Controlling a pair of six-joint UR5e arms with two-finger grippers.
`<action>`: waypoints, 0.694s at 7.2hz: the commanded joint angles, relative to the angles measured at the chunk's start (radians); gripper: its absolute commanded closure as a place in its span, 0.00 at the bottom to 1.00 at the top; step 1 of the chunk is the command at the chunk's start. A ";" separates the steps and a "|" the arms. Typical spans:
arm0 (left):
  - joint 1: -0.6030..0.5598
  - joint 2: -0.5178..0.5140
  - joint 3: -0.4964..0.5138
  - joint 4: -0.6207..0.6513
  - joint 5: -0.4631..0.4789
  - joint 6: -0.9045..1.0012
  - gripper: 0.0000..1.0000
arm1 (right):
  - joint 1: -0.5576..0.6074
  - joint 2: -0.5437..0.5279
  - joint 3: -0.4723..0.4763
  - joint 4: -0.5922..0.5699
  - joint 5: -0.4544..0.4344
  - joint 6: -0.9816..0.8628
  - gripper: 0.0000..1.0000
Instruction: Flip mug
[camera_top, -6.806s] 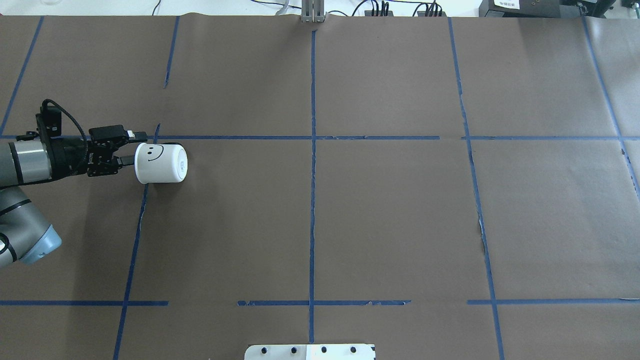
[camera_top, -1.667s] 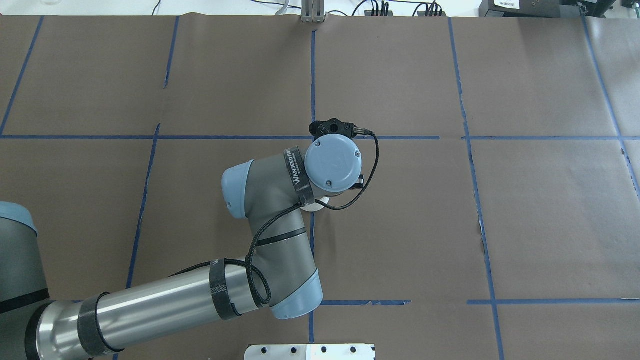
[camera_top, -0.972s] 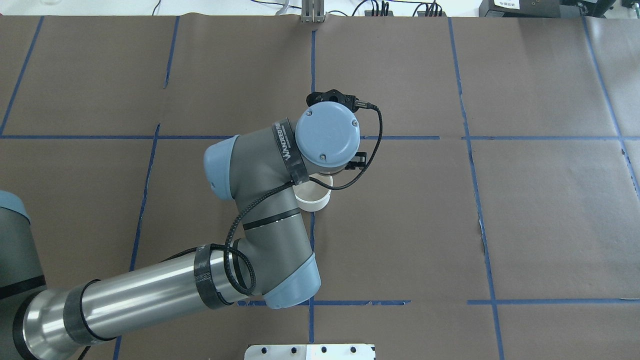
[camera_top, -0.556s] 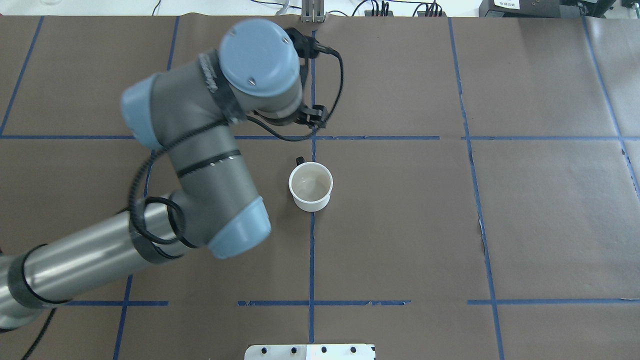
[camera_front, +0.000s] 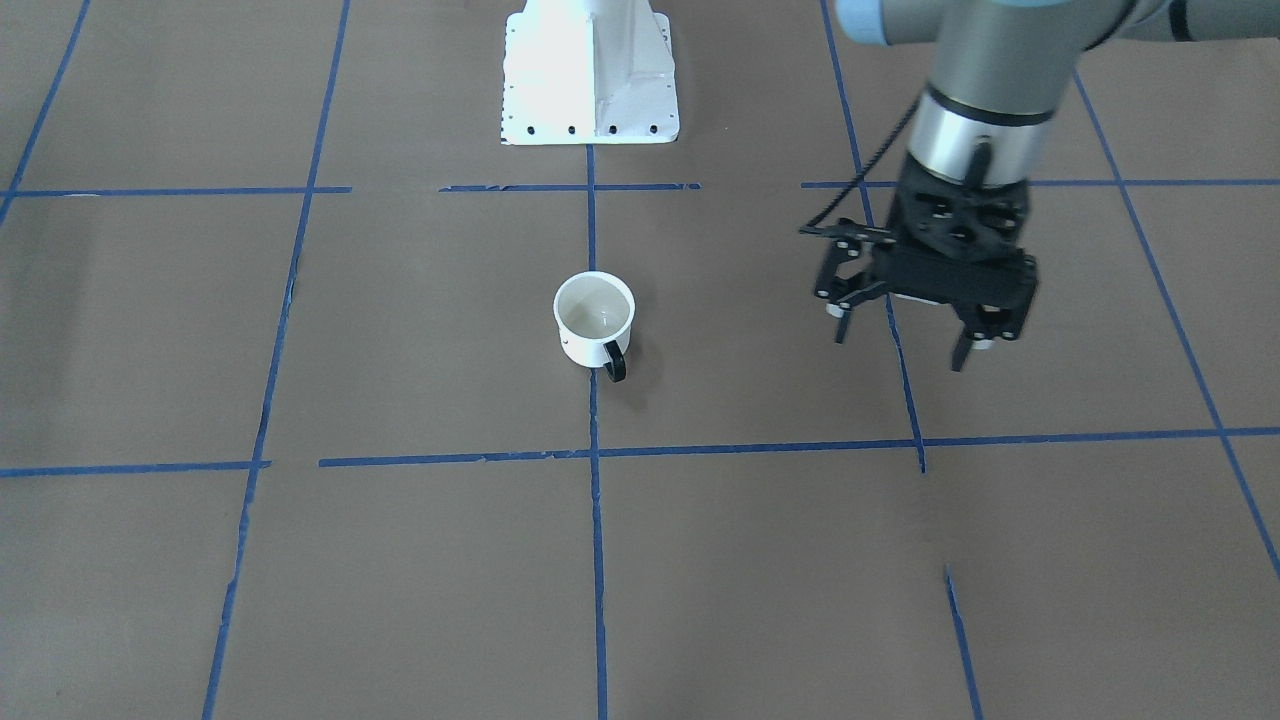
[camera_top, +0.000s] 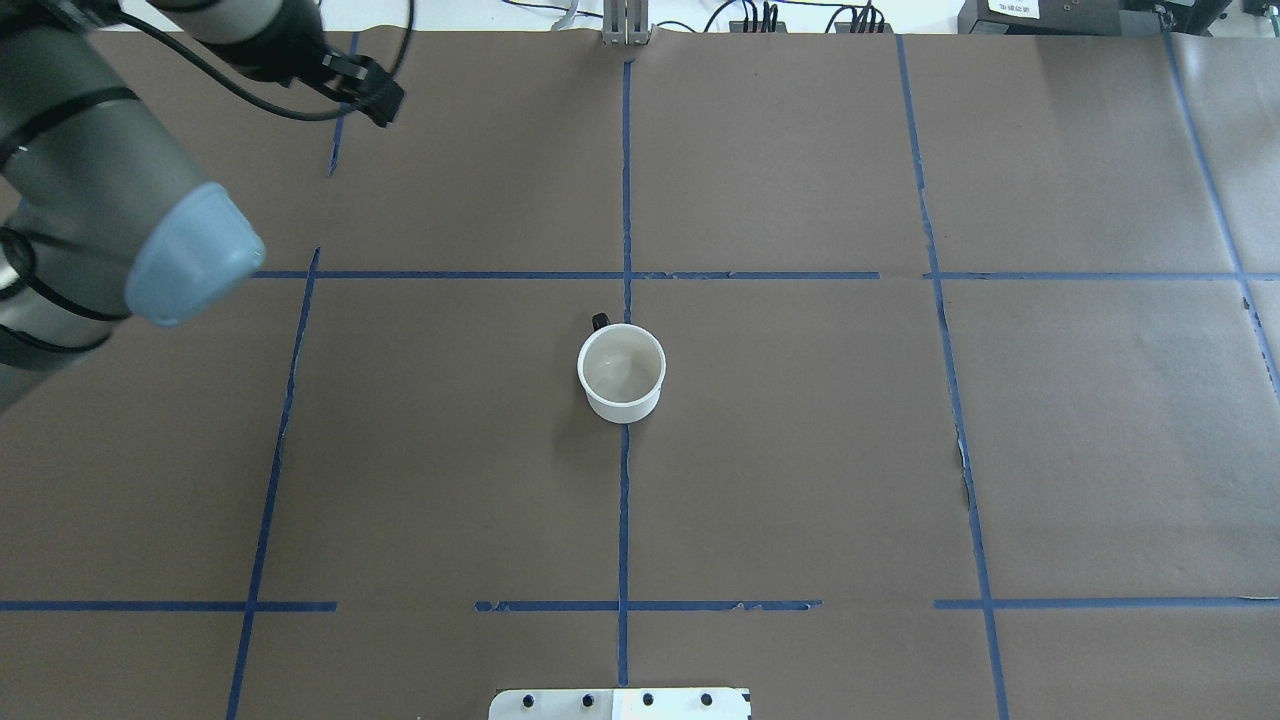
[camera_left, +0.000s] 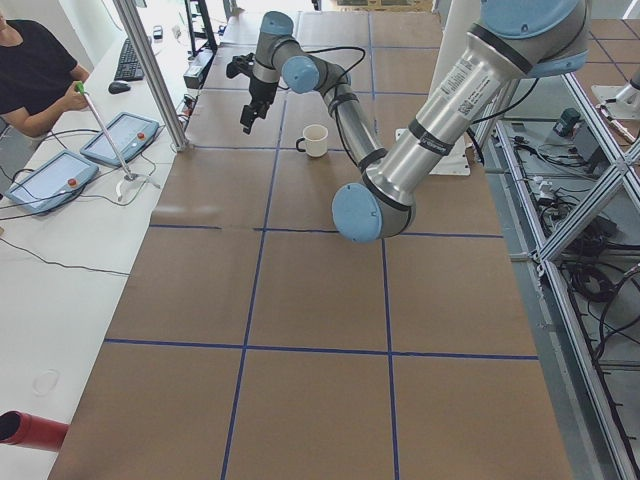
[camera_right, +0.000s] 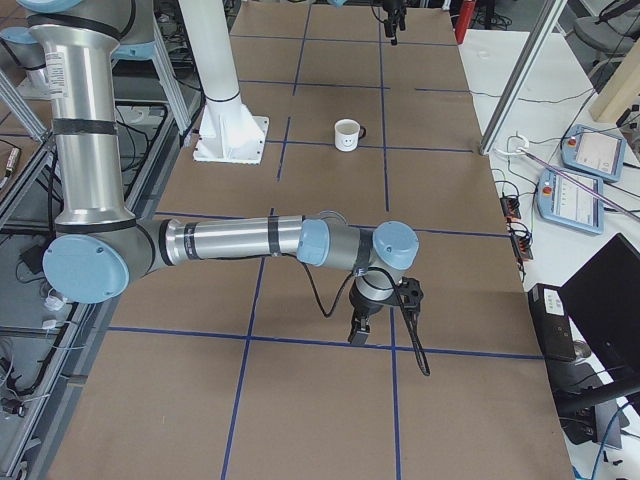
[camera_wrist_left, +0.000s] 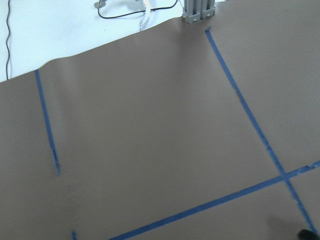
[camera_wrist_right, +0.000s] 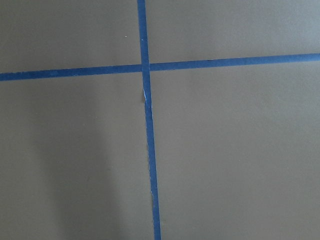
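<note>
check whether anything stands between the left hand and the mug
Nothing visible does. The mug stands upright, mouth up, alone near the middle of the table. The left hand hangs open off to its side, above the surface. Only bare brown table covering lies between them.

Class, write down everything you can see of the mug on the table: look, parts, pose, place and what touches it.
The mug is small, white and cylindrical, perhaps enamel or ceramic, with an empty cream inside. Its black loop handle points away from the robot, and a black smiley face shows on the side toward the robot's right. It stands upright, mouth up, mid-table on a blue tape line. Only the table touches it.
</note>
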 joint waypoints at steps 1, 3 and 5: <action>-0.175 0.127 0.000 -0.017 -0.110 0.254 0.00 | 0.000 -0.001 0.000 0.000 0.000 0.000 0.00; -0.260 0.224 0.017 -0.070 -0.160 0.371 0.00 | 0.000 -0.001 0.000 0.000 0.000 0.000 0.00; -0.387 0.321 0.151 -0.155 -0.289 0.504 0.00 | 0.000 -0.001 0.000 0.000 0.000 0.000 0.00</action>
